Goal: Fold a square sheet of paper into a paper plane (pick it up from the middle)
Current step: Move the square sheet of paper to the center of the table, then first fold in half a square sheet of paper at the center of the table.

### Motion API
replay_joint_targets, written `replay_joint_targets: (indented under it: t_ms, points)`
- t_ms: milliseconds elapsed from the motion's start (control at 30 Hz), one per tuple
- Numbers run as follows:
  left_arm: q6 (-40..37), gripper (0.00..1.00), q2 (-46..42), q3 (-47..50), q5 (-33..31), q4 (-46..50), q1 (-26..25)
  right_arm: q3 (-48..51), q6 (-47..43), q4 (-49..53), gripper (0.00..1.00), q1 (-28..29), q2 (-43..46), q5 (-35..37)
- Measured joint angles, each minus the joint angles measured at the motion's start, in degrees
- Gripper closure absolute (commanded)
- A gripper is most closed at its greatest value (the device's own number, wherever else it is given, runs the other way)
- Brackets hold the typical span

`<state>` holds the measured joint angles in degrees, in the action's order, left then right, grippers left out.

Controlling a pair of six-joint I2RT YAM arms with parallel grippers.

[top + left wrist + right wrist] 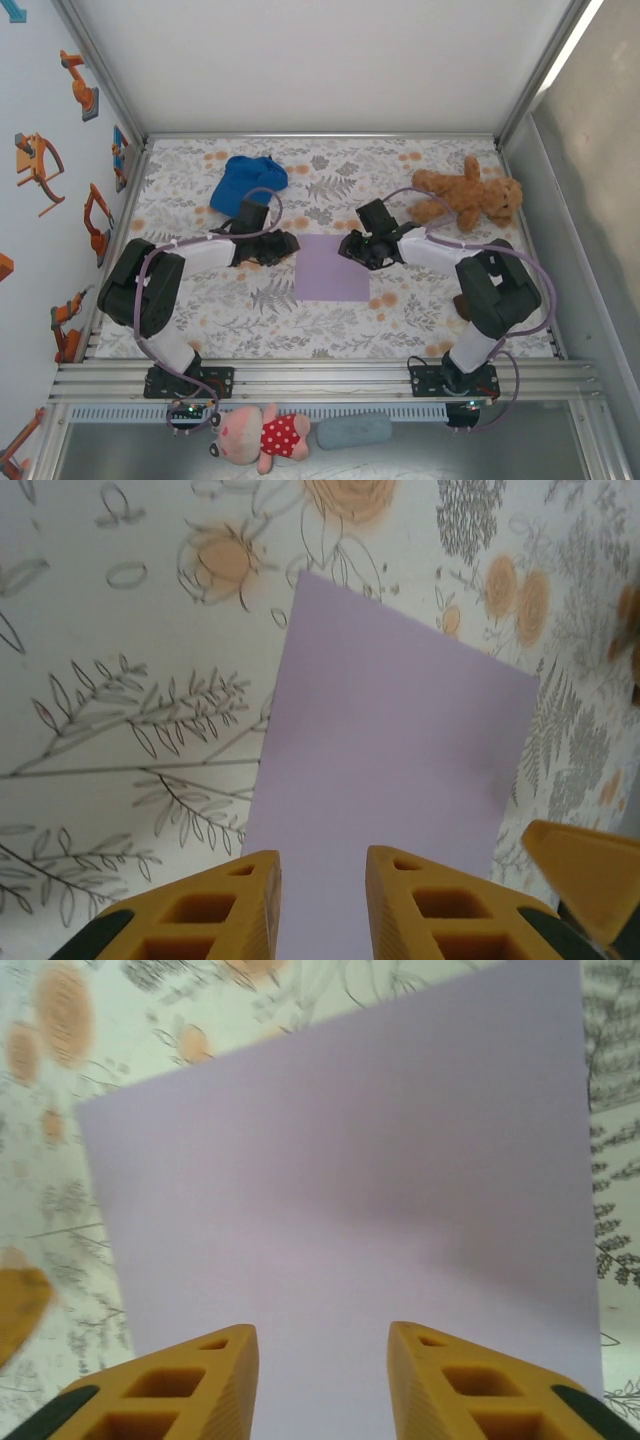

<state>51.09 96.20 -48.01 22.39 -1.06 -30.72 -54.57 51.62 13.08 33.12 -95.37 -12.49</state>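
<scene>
Flanking the square sheet of paper (333, 268), which lies flat on the table (330, 190), the left pincer (322, 858) at its left edge and the right pincer (322, 1332) at its right edge both stand narrowly parted, clasping nothing.

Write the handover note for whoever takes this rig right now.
Left claw: jaws apart, nothing held, at the left edge of the lavender paper sheet.
Right claw: jaws apart, nothing held, over its far right part.
Sheet: flat and unfolded on the floral table.
Done: no fold yet.
To do: lift it from the middle, fold the plane.
</scene>
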Motion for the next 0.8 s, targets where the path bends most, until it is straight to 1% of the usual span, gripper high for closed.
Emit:
replay_joint_targets:
  t_ms: [33,67,167,400,633,800]
  points:
    - [0.1,0.74,0.0,0.0,0.0,0.1,-0.7,0.0,-0.8,0.3,0.68,-0.2,0.5,0.1]
    - [0.2,0.78,0.0,0.0,0.0,0.0,-1.2,0.0,-1.6,0.7,0.69,-0.4,0.8,0.1]
    - [0.7,0.81,0.1,-0.1,0.0,0.4,-2.6,0.0,-3.6,1.9,0.73,-1.7,0.8,0.1]
    - [0.9,0.81,3.1,-1.9,0.0,0.8,-3.3,0.0,-5.9,3.5,0.77,-4.0,-1.7,-1.6]
    - [1.2,0.82,5.8,-2.6,0.6,0.9,-3.4,0.0,-6.8,4.4,0.78,-4.2,-4.3,-2.5]
    - [1.2,0.82,6.3,-2.7,0.9,1.4,-3.4,0.0,-6.9,4.6,0.78,-4.2,-4.6,-2.5]
